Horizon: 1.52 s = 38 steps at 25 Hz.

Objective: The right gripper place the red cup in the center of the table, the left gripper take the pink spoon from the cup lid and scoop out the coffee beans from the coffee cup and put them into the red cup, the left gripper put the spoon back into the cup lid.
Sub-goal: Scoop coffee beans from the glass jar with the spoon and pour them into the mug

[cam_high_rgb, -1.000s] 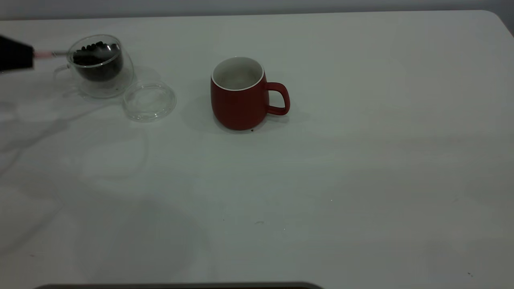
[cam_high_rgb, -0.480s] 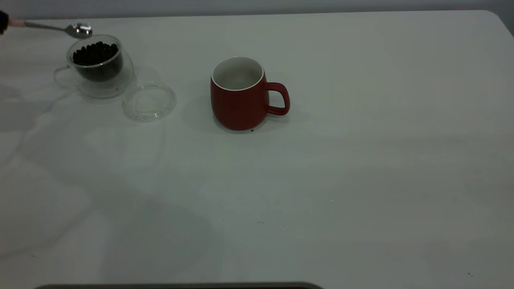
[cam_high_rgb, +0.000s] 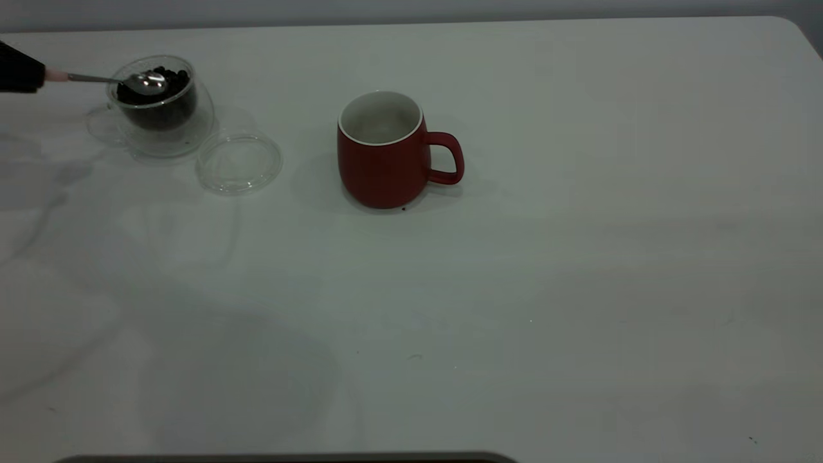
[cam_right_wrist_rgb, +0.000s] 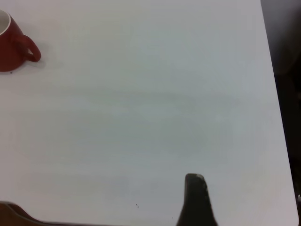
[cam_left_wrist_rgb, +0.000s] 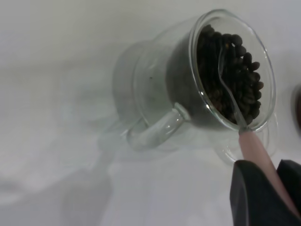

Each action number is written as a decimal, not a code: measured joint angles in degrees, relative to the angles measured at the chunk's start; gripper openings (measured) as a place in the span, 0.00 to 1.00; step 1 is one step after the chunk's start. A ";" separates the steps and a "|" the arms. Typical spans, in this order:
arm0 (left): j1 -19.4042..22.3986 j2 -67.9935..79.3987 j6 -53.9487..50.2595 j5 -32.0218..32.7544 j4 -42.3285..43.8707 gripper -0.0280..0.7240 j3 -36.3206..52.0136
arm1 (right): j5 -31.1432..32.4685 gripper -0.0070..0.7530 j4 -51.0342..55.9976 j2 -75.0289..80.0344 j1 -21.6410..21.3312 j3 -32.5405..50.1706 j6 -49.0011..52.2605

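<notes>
the left gripper (cam_high_rgb: 22,72) sits at the far left edge of the exterior view, its fingers (cam_left_wrist_rgb: 256,197) clamped on the pale handle of the pink spoon (cam_high_rgb: 106,80). the spoon reaches level across to the coffee cup (cam_high_rgb: 157,109), its metal bowl over the rim and down among the coffee beans (cam_left_wrist_rgb: 233,75). the clear cup lid (cam_high_rgb: 238,162) lies flat on the table (cam_high_rgb: 578,257), just beside the coffee cup on the side toward the red cup (cam_high_rgb: 384,151). the red cup stands upright near the middle of the table, well apart from the glassware, handle pointing away from it. only one finger of the right gripper (cam_right_wrist_rgb: 197,200) shows, over bare table far from the red cup; whether it is wide or narrow i cannot tell.
</notes>
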 joint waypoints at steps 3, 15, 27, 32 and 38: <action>-0.05 0.68 -0.06 0.76 -0.05 0.20 -0.04 | 0.00 0.78 0.00 0.00 0.00 0.00 0.00; 0.24 2.37 -11.96 2.75 -0.59 0.20 -0.11 | 0.00 0.78 0.05 0.00 0.00 0.00 0.00; 4.12 4.54 -18.89 8.37 -3.43 0.20 -0.11 | 0.00 0.78 0.05 0.00 0.00 0.00 0.00; 4.12 6.79 -19.16 10.20 -6.34 0.20 -0.17 | 0.01 0.78 0.05 0.00 0.00 0.00 0.00; 4.12 8.07 -19.29 11.70 -7.77 0.20 -0.17 | 0.01 0.78 0.05 0.00 0.00 0.00 0.00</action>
